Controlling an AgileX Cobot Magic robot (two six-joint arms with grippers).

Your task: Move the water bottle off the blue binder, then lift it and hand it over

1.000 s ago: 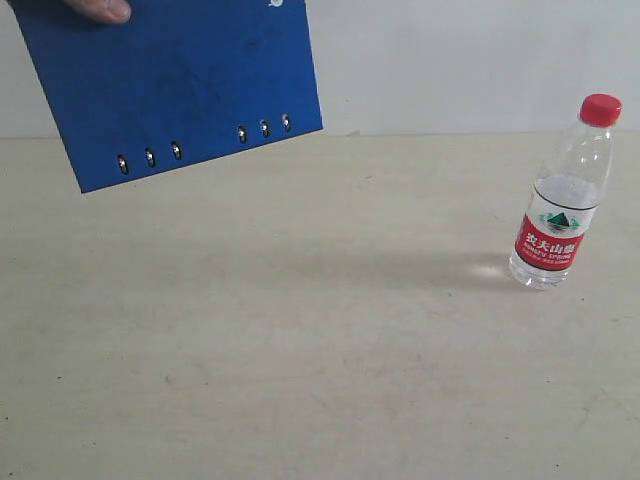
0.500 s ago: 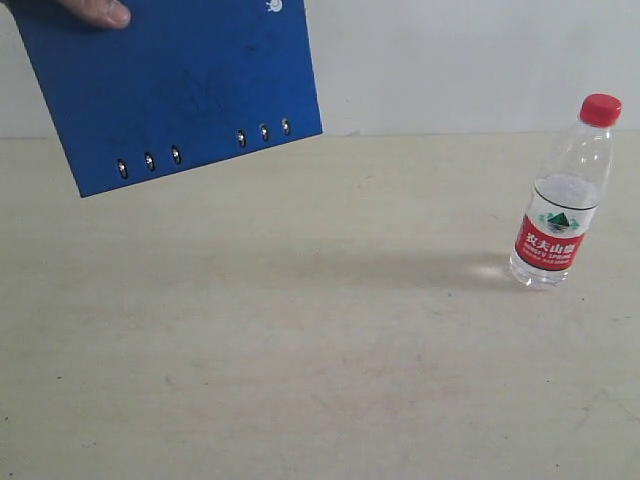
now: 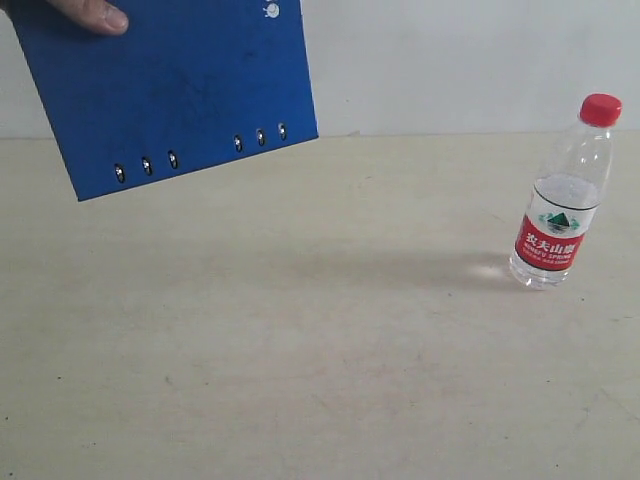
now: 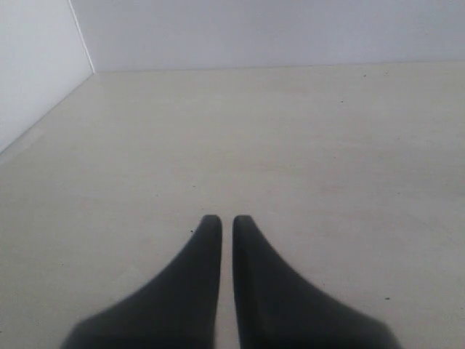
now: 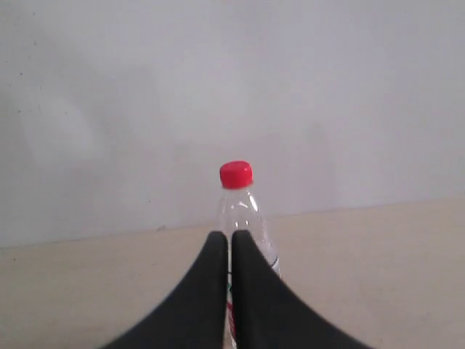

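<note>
The water bottle stands upright on the table at the right, clear with a red cap and red-and-white label. In the right wrist view the water bottle rises beyond my right gripper, whose jaws are shut with nothing between them. A human hand holds the blue binder tilted in the air at the upper left, rivets along its lower edge. My left gripper is shut over bare table. Neither gripper shows in the exterior view.
The beige table meets a white back wall. In the left wrist view a white side wall stands at the table's edge.
The hand has shifted the binder slightly left and down. The bottle has not moved.
</note>
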